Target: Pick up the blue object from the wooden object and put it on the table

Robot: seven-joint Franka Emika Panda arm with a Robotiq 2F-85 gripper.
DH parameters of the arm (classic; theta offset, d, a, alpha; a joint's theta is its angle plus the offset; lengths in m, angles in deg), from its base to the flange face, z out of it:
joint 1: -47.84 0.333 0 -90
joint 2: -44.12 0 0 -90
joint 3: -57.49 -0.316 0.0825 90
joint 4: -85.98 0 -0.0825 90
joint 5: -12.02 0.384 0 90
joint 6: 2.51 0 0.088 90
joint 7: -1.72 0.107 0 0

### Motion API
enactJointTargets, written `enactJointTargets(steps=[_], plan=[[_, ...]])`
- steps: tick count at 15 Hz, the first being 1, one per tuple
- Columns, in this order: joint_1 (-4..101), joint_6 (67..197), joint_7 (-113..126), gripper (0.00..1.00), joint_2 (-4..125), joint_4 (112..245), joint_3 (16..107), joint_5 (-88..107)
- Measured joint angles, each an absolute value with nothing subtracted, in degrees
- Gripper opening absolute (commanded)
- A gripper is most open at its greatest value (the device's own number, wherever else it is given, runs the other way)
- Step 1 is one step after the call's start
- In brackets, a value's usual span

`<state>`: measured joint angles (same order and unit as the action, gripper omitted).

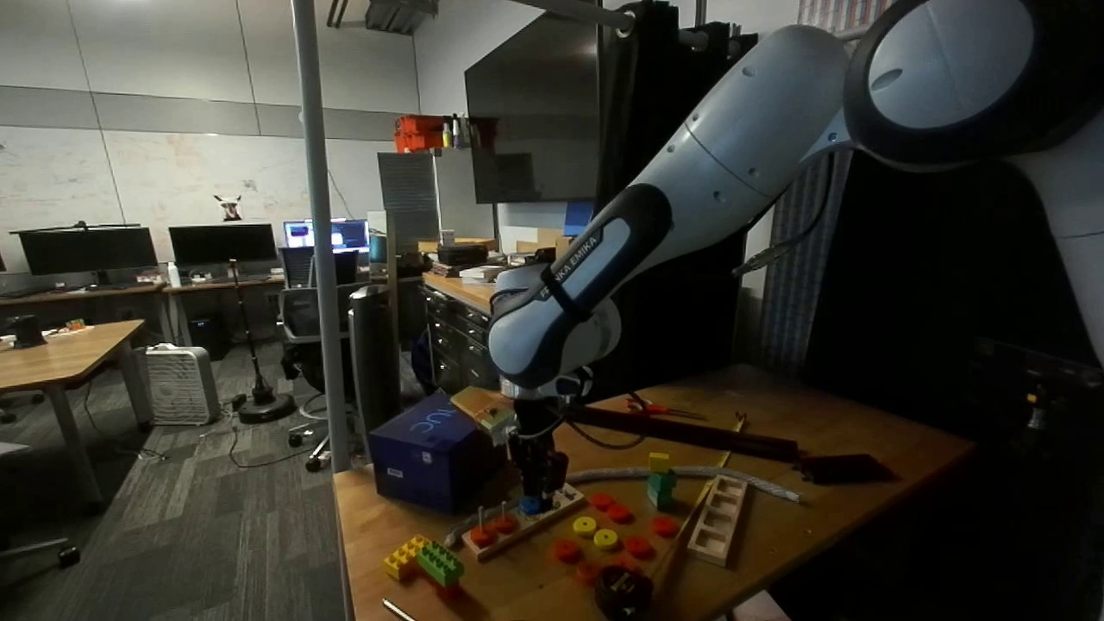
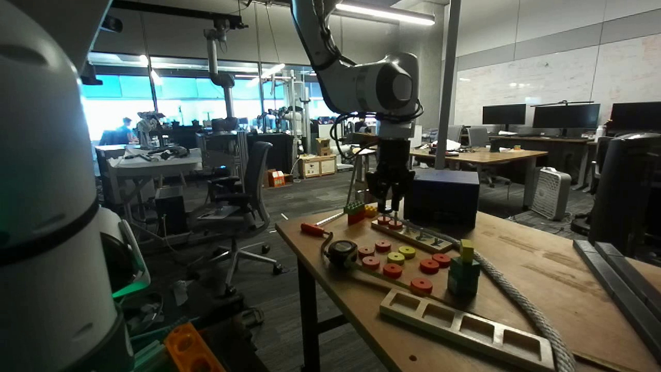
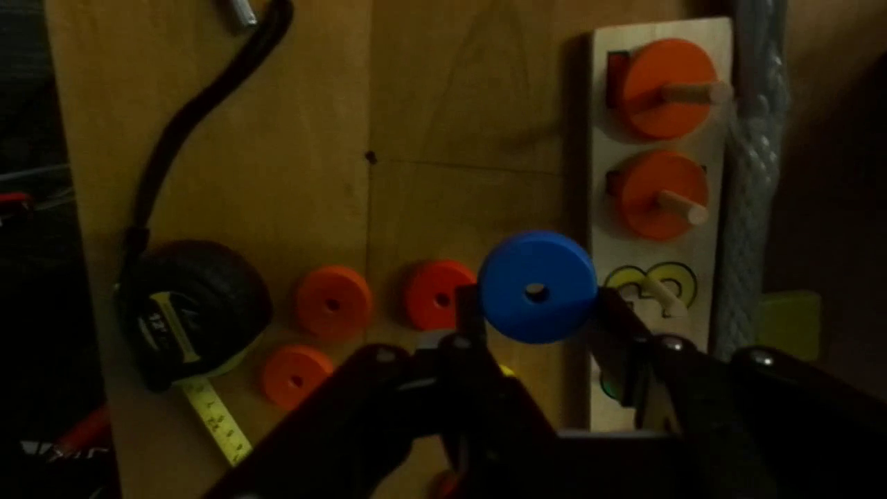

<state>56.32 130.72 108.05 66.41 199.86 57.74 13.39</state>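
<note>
A blue ring [image 3: 537, 320] with a centre hole is held between the fingertips of my gripper [image 3: 539, 305]. In the wrist view it looks larger than the rings on the table, so it is raised. The wooden peg board [image 3: 658, 252] lies to its right there, with orange rings on two pegs and a bare peg by a yellow 3. In an exterior view, the blue ring [image 1: 530, 506] shows under the gripper [image 1: 540, 493], in front of the peg board [image 1: 517, 541]. In an exterior view, the gripper [image 2: 391, 205] points down over the board. The wooden table [image 3: 312, 138] lies below.
Loose orange rings [image 3: 332, 319] and yellow rings [image 1: 606, 540] lie beside the board. A tape measure [image 3: 201, 298], a blue box [image 1: 431, 457], a grey rope [image 2: 521, 297], a wooden tray [image 2: 454, 320] and a green-yellow block stack [image 2: 463, 279] are also on the table.
</note>
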Motion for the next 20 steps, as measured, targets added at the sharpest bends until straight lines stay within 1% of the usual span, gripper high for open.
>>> enactJointTargets(steps=[9, 20], plan=[[56.5, 133.1, 102.7, 0.17, 65.6, 205.6, 55.3, 16.6], [56.5, 134.1, 97.3, 0.17, 69.4, 206.4, 55.2, 19.3]])
